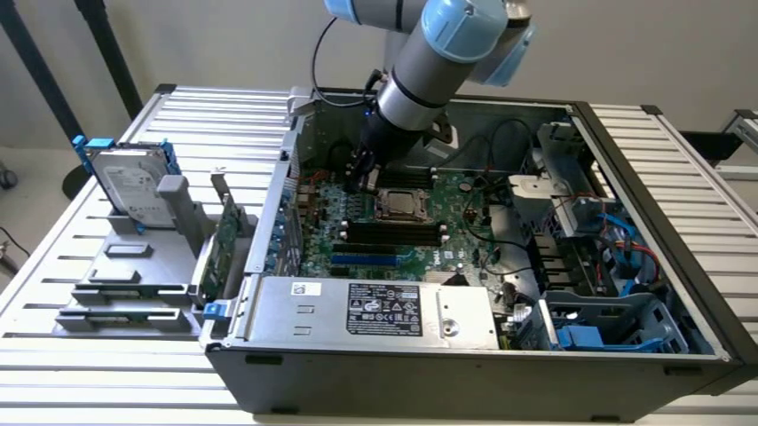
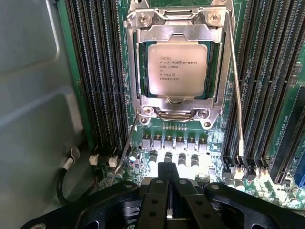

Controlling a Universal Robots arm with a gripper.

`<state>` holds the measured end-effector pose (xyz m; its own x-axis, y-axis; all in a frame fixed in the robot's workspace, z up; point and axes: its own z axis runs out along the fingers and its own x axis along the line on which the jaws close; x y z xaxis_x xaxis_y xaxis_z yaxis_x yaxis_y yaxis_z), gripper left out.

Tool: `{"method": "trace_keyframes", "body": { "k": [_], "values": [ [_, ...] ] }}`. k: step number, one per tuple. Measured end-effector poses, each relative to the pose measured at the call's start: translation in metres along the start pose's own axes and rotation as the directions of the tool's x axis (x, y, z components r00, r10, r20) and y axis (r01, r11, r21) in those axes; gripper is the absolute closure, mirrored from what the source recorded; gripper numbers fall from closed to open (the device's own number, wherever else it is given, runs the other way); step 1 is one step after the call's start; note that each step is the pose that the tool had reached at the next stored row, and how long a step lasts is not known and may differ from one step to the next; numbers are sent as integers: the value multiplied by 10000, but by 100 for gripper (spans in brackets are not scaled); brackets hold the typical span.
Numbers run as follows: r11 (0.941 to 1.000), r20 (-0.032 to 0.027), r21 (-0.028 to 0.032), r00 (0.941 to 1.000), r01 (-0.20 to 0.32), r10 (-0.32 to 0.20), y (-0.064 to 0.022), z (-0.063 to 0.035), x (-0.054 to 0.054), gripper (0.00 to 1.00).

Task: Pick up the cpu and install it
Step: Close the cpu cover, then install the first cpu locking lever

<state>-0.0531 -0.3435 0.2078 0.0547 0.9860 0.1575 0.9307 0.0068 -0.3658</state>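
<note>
Wrist view: jaws closed, empty, near socketed cpu [image 2: 177, 70].

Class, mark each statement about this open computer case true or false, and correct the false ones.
1. The small square silver-topped cpu sits in the metal-framed socket. True.
2. The black gripper holds the cpu in its jaws. False: the jaws are shut on nothing, apart from the chip.
3. The silver rectangular hard drive with blue brackets stands outside the dark grey computer case. True.
4. The big silver box with a black label lies outside the case. False: it is inside the case.
</note>
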Motion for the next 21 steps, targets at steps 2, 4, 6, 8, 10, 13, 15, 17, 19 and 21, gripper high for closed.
{"method": "trace_keyframes", "body": {
  "k": [2, 4, 6, 8, 10, 13, 15, 17, 19, 21],
  "values": [
    [10000, 0, 0, 10000, 0, 0, 0, 0, 0, 89],
    [10000, -1, 0, 10000, 0, 0, 0, 0, 0, 89],
    [10000, -1, 0, 10000, 0, 0, 0, 0, 0, 89],
    [10000, -1, 0, 10000, 0, 0, 0, 0, 0, 89],
    [10000, -1, -1, 10000, 1, -1, -1, 0, 0, 89],
    [10000, -3, -34, 10000, 0, 0, -18, 7, 0, 89],
    [10000, -11, -53, 10000, -22, 22, -39, 9, 0, 89],
    [10000, -22, -59, 10000, -50, 49, -63, -14, 1, 89],
    [10000, -32, -63, 10000, -72, 72, -95, -76, 0, 89],
    [9999, -45, -68, 9999, -101, 101, -125, -134, 0, 89]
  ]
}}
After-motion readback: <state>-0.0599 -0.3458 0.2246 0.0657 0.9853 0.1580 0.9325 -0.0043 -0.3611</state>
